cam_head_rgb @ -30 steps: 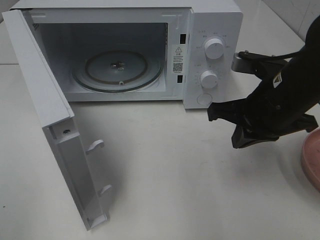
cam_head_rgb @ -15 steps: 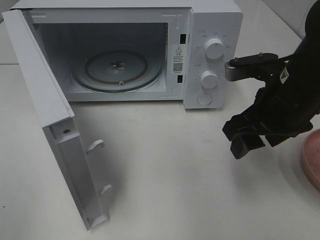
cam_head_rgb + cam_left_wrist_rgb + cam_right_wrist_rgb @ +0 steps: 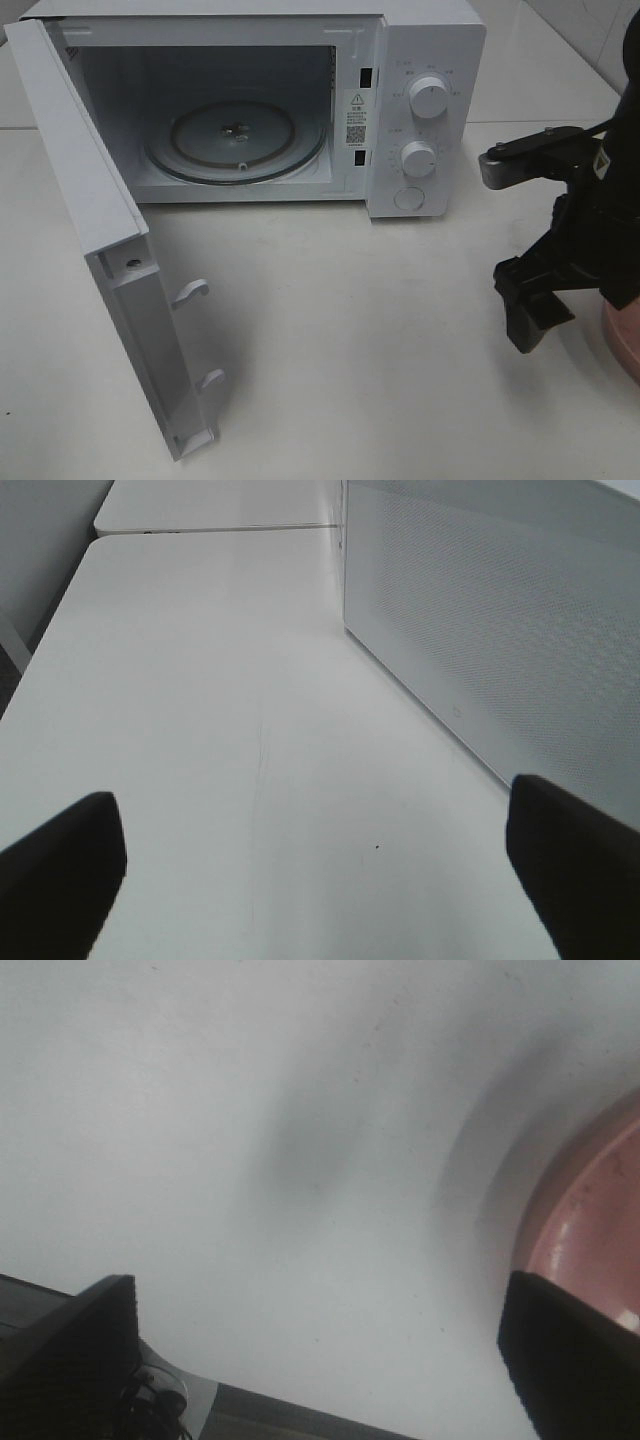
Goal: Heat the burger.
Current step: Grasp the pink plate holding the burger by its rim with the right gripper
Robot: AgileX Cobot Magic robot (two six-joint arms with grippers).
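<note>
White microwave (image 3: 440, 45) open; inner sticker (image 3: 355, 118): warning triangle, apparently QR code.

The microwave door (image 3: 120, 280) juts from the tabletop's (image 3: 350, 350) far-left toward its near-left corner, barring that side. The cavity (image 3: 200, 90) opens clear to the front; a pink plate (image 3: 622, 345) crowds the right edge.

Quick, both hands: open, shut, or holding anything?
Left hand: open, holding nothing.
Right hand: open, holding nothing, near the pink plate.
</note>
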